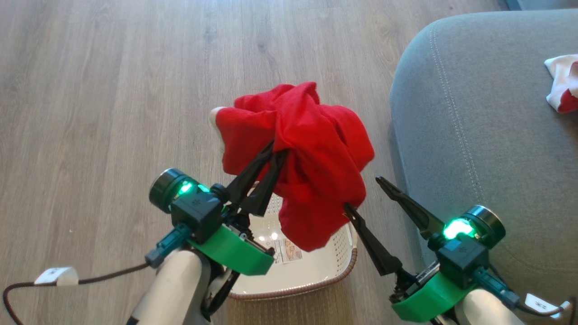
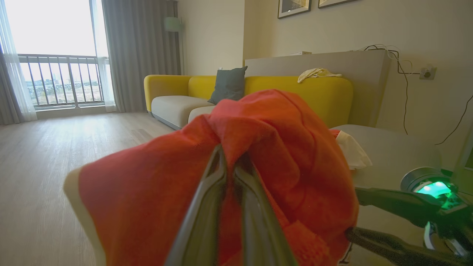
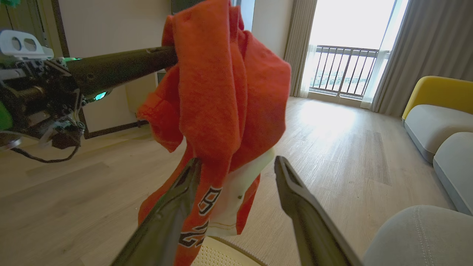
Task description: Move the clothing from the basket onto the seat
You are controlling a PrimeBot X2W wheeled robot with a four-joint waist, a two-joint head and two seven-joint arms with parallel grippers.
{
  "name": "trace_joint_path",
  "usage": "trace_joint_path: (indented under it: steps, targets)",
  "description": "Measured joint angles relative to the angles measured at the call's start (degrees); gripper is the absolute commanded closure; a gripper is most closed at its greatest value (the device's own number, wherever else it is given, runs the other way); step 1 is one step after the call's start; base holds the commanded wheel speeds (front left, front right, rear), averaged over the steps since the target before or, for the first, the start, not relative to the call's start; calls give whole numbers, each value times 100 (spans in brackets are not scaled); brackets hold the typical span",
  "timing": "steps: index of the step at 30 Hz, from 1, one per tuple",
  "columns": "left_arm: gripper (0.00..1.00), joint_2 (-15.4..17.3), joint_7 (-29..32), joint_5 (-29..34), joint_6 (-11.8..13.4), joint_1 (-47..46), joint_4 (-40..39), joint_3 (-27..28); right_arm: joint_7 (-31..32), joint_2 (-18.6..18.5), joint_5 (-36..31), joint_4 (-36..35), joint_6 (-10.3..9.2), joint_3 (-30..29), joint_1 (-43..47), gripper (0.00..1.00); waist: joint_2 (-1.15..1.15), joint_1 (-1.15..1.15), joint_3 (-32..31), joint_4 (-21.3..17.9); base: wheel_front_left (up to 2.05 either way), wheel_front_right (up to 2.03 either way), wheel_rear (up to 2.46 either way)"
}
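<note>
Left gripper [image 1: 278,151] clamped tight on the bunched red garment [image 1: 316,149] above the basket [image 1: 336,253], right gripper [image 1: 363,193] stood wide open, one finger against the hanging cloth, grey seat [image 1: 474,135] beside the other finger.

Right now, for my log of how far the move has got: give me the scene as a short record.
left gripper: shut on held garment, above basket
right gripper: open, beside held garment's lower part
basket: on floor, no clothing in its visible part
seat: right of basket, other garment lying on it
</note>
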Motion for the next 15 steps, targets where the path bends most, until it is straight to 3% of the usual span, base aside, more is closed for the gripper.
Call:
trace_joint_path:
  steps: [15]
  targets:
    - [100,100,0,-79,0,-133,170,-598,0,54,-323,353,0,27,-361,0,0,1,99,121,0,0,0]
